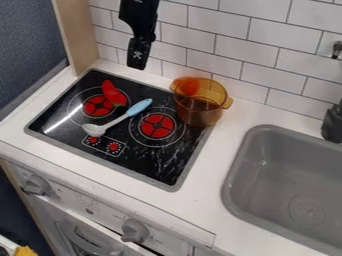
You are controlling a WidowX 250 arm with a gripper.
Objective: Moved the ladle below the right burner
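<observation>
While the pincer hangs upper left in the view, in front of the tiled wall, past the far edge of the cooktop, its grip state can't be told: released or clenched, not readable from this angle. Ladle is lower in the view than the pincer, apart from it, lying flat on the black glass. Its pale blue handle points up and right, roughly below the pincer; its whitish bowl sits farther down and left, by the printed control marks. So the ladle lies diagonally between the two burners, not below the right burner, which is down and slightly right of the pincer. Left burner is down and left of it, with a red toy piece, green at one end, at that burner's upper right side, nearer the pincer than the ladle is. Amber see-through pot, two handles, is upright to the pincer's lower right, at the cooktop's corner. Grey sink is well off to the lower right, black faucet above its far side. Grey knobs on the front panel are far below the pincer
</observation>
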